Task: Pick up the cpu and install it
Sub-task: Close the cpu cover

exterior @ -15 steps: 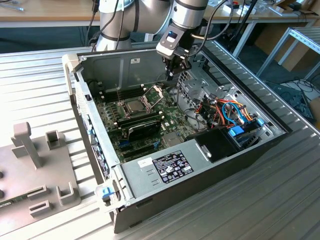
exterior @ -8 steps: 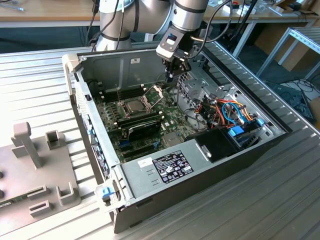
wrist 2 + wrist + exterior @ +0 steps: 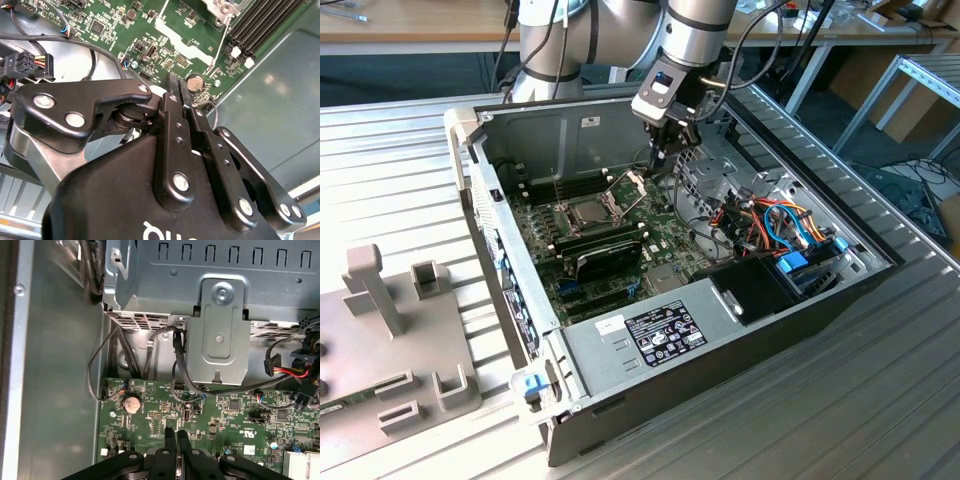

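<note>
We see a ribbed grey metal worktop (image 3: pixel 880 400), pale wooden desks (image 3: pixel 410 22) behind it, and dark floor (image 3: pixel 835 125) between them.

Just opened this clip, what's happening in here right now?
A robot arm's black gripper hangs inside the open grey computer case. Its fingers are shut with nothing visible between them. It is over the green motherboard, near a round silver coin battery. The cpu, a small flat silver-grey square chip, looks to be lying in its dark socket to the exterior view's left of the gripper, with the hinged metal frame raised.
</note>
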Motion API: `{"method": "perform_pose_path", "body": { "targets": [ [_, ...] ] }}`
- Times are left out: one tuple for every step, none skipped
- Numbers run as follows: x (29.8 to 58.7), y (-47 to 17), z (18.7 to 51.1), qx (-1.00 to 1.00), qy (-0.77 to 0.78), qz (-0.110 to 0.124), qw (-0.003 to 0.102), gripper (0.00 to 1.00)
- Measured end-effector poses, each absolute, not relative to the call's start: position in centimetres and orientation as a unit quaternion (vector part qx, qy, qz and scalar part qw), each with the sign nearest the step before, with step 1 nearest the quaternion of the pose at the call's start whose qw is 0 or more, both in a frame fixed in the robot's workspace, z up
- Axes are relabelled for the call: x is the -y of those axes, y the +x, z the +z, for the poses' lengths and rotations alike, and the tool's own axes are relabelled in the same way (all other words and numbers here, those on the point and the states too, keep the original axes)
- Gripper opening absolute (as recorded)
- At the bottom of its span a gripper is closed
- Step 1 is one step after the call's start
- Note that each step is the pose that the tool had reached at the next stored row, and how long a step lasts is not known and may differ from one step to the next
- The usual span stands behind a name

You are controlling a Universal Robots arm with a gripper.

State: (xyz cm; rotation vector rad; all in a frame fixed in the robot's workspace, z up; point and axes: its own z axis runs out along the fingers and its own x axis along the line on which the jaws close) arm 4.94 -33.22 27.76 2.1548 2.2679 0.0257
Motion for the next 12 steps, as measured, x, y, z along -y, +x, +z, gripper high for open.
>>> {"method": "perform_pose_path", "body": {
  "targets": [
    [33.22,4.94,27.63,-0.725,0.689,0.008,0.007,0.16],
    [33.22,4.94,27.50,-0.725,0.689,0.008,0.007,0.16],
    [33.22,4.94,27.42,-0.725,0.689,0.008,0.007,0.16],
    [33.22,4.94,27.40,-0.725,0.689,0.008,0.007,0.16],
    [33.23,4.94,27.39,-0.725,0.689,0.008,0.007,0.16],
    [33.22,4.94,27.38,-0.725,0.689,0.008,0.007,0.16],
    [33.22,4.94,27.38,-0.725,0.689,0.008,0.007,0.16],
    [33.22,4.94,27.38,-0.725,0.689,0.008,0.007,0.16],
    [33.22,4.94,27.33,-0.725,0.689,0.008,0.007,0.16],
    [33.22,4.94,27.25,-0.725,0.689,0.008,0.007,0.16],
    [33.22,4.94,27.16,-0.725,0.689,0.007,0.008,0.16],
    [33.22,4.94,27.05,-0.725,0.689,0.007,0.008,0.16]
  ]
}}
